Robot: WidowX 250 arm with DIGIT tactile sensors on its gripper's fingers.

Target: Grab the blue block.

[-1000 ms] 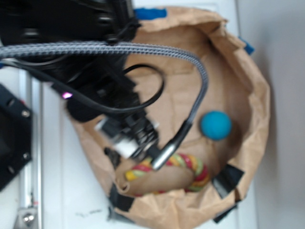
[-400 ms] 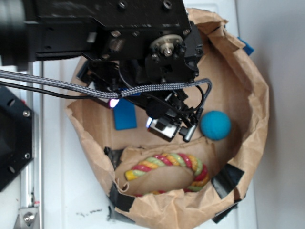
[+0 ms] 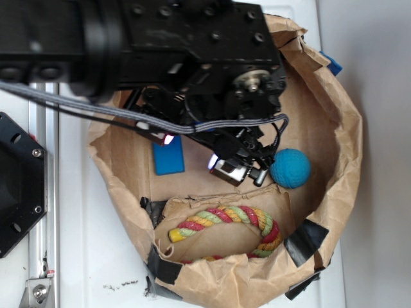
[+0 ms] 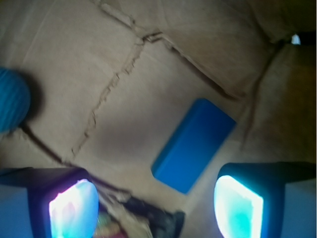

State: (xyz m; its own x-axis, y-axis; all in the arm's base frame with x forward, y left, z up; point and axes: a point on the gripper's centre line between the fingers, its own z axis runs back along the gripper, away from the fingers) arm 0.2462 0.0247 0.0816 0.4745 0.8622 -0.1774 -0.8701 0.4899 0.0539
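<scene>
Gripper [image 4: 156, 206] above blue block [image 4: 193, 146]
You see both fingers spread wide, holding nothing; block lies flat on paper

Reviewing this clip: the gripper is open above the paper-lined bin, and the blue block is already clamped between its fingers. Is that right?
Not quite. The gripper is open above the bin, but the blue block lies flat on the paper floor, clear of both fingers, as the wrist view shows.
</scene>
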